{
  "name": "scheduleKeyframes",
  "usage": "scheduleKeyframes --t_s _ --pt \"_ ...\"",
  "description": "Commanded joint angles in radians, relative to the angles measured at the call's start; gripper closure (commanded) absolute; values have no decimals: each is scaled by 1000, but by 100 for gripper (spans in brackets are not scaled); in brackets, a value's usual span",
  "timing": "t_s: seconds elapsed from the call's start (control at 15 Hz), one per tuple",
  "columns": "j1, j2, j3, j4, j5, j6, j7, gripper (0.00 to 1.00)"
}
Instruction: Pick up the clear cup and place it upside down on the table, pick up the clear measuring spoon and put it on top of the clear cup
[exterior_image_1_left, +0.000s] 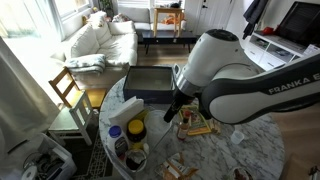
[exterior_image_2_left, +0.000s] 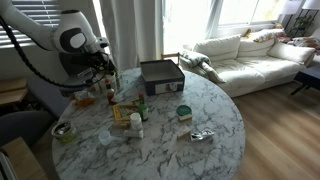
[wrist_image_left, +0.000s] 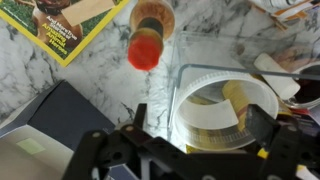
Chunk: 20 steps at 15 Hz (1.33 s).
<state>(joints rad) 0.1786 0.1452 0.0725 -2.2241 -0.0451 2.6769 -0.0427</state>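
In the wrist view the clear cup (wrist_image_left: 205, 135) stands mouth up in the clear plastic bin. It sits below the fingers of my gripper (wrist_image_left: 200, 118). The right finger is above the cup. The left finger stands a little apart from it, so the gripper is open above the cup. Something yellow shows through the cup. In both exterior views the gripper (exterior_image_1_left: 175, 112) (exterior_image_2_left: 105, 78) hangs low over the table edge near the dark box, and in the first the cup shows beside it. I cannot pick out the clear measuring spoon.
A red-capped bottle (wrist_image_left: 146, 45) and a magazine (wrist_image_left: 70, 25) lie beyond the cup. A dark box (exterior_image_1_left: 150, 85) (exterior_image_2_left: 160, 75) is close by. A yellow-topped jar (exterior_image_1_left: 135, 128), a small green bottle (exterior_image_2_left: 143, 108) and a green-lidded jar (exterior_image_2_left: 184, 112) also stand on the table (exterior_image_2_left: 215, 105).
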Motion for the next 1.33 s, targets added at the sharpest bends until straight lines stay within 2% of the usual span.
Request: scheduleKeyframes --t_s 0.0,0.2,0.27,0.33,0.53,0.93,1.0,1.27 --pt "-18 45 6 20 -15 71 67 0" --pt "-21 71 13 23 -4 100 60 0" --pt "-20 80 13 27 -3 107 64 17" --pt "-17 87 8 28 -11 121 75 25" --pt "-17 101 3 31 -8 150 94 51" --pt "-21 109 8 30 -2 140 86 95" --pt "-22 110 10 31 1 141 83 100" --pt "-34 101 22 50 21 112 65 99"
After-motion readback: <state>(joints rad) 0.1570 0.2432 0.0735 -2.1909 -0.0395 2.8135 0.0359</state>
